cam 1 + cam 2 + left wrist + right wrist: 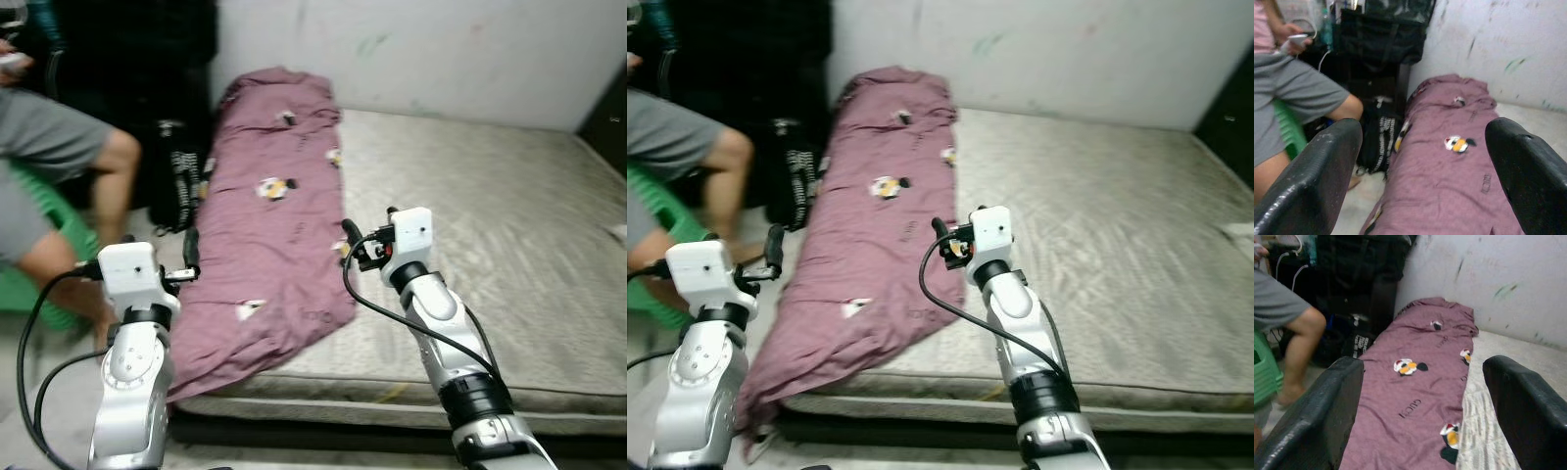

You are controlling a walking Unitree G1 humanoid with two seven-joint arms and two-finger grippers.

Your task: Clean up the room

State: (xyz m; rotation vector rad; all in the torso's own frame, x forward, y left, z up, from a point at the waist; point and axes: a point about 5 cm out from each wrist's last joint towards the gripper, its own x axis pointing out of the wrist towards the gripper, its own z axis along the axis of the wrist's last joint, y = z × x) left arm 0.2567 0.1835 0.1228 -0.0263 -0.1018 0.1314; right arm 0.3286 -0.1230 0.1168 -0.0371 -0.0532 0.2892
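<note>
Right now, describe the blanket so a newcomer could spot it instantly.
Find the bare grey mattress against the white wall. Along its left edge lies a long mauve blanket, its near end spilling over the mattress edge. Its small cartoon prints set it apart from the black bag on the floor beside it.

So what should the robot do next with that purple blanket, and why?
Probably lower the right gripper onto the purple blanket near its edge. Both it and the left gripper are open and hold nothing, and the right one hovers by the blanket's edge on the mattress. The blanket lies long and loose, its near end drooping off the mattress.
</note>
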